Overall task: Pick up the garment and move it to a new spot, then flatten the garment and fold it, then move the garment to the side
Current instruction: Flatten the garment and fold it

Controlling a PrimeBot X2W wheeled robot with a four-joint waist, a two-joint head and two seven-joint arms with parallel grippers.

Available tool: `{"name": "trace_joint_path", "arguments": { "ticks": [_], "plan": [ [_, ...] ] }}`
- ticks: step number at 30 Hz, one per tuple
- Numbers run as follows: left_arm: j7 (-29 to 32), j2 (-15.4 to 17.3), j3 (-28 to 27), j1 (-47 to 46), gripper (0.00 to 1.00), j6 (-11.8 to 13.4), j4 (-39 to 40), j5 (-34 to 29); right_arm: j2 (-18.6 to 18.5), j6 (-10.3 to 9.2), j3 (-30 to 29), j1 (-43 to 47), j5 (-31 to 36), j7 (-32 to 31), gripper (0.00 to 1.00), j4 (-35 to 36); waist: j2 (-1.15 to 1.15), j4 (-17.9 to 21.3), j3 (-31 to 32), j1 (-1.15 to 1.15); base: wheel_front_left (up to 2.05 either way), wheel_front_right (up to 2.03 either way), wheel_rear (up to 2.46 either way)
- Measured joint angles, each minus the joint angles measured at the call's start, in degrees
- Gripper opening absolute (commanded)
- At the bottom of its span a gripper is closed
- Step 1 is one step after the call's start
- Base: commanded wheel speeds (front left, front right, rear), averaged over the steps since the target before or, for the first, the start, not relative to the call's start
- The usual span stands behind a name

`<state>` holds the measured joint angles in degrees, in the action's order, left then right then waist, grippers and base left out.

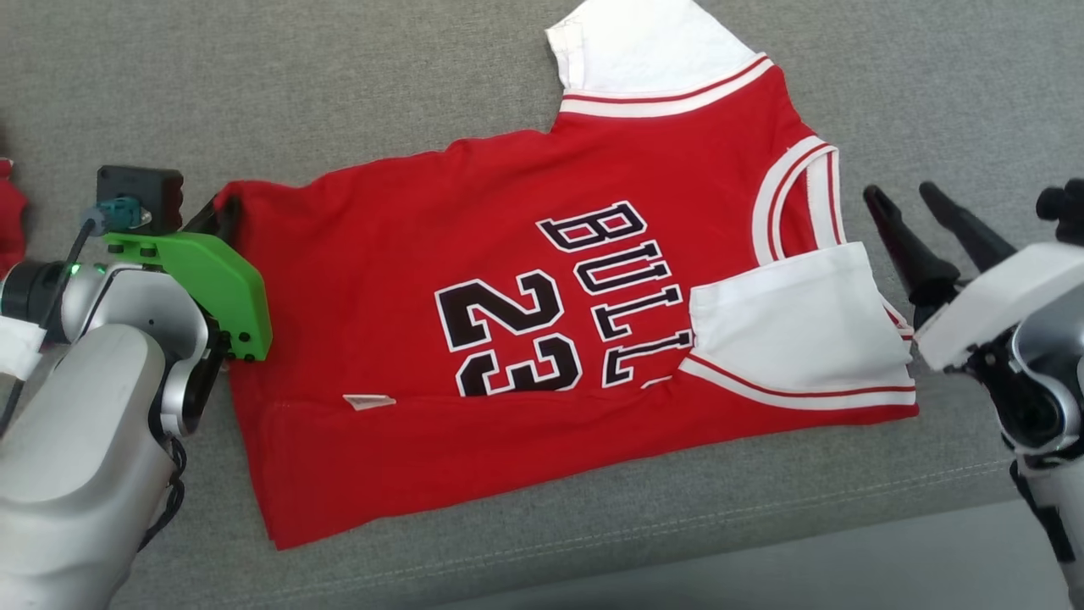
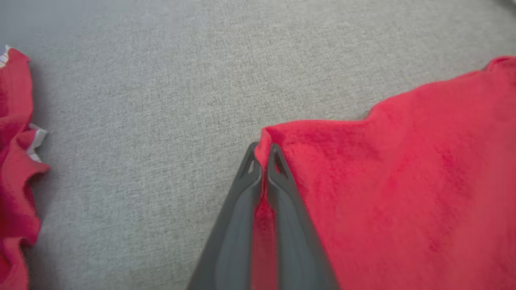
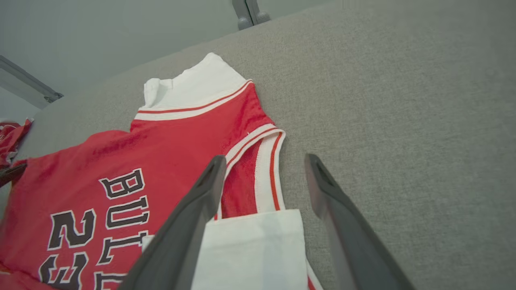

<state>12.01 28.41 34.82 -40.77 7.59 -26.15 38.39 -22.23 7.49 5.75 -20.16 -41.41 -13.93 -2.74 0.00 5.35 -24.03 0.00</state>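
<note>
Running along the nearest edge of the grey woven fabric surface [image 1: 127, 93] is a stitched seam [image 1: 762, 508]. Just beyond it lies the red knit jersey with white sleeves and black lettering [image 1: 406, 237]. It is spread flat, its hem end toward the robot's left and its neck end toward the right. The jersey's near long side is folded up over the front, with a small white tag [image 1: 369, 401] lying at the fold line. The near white sleeve [image 1: 796, 313] is turned in over the chest (the print reads "BULL" and "23", cut short by sleeve and fold).

At the left, under a green plastic mount [image 1: 212, 288] on the wrist, the left gripper [image 2: 263, 151] is pinched tight on the far corner of the hem. Its two dark fingers are pressed together, with a strip of red cloth caught between them.

At the right, the right gripper [image 1: 899, 191] has its fingers spread wide and holds nothing. It sits just beside the neckline and the folded sleeve; whether it touches the cloth I cannot tell.

Farther back, the other white sleeve [image 1: 644, 51] sticks out away from the robot. Off to the far left, well apart from the jersey, lies a crumpled red cloth [image 2: 16, 161] with white trim.
</note>
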Motion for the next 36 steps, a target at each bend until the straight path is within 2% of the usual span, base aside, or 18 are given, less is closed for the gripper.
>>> {"name": "trace_joint_path", "arguments": {
  "ticks": [5, 11, 21, 31, 36],
  "plan": [
    [-2.8, 0.0, 0.3, 0.1, 0.0, 0.9, 4.4, -1.8, -2.2, 0.0, 2.8, -10.2, 2.8, -2.2, 1.0, -3.5, 0.0, -1.7, -0.7, 0.0, 0.0, 0.0, 0.0],
    [-5.0, -0.6, 0.9, 0.7, 0.0, 2.5, 9.5, -3.2, -3.9, 0.0, 8.0, -24.5, 4.6, -5.7, 1.0, -11.5, 0.0, -4.4, -2.5, 0.0, 0.0, 0.0, 0.0],
    [-7.6, -6.0, 2.1, -2.0, 0.0, 3.2, 11.7, -3.5, -6.9, 0.01, 17.5, -43.8, 6.8, -11.4, 1.0, -26.2, 0.0, -10.7, -6.9, 0.0, 0.0, 0.0, 0.0],
    [-9.9, -11.4, 3.9, -6.7, 0.0, 1.8, 8.6, -3.9, -7.4, 0.01, 23.6, -52.5, 7.2, -12.4, 1.0, -37.2, 0.0, -17.1, -11.7, 0.0, 0.0, 0.0, 0.0],
    [-10.4, -12.5, 4.6, -7.5, 0.0, 0.9, 6.8, -4.0, -7.9, 0.01, 25.2, -55.0, 6.9, -11.6, 1.0, -40.9, 0.0, -19.3, -13.1, 0.0, 0.0, 0.0, 0.0]
  ]
}}
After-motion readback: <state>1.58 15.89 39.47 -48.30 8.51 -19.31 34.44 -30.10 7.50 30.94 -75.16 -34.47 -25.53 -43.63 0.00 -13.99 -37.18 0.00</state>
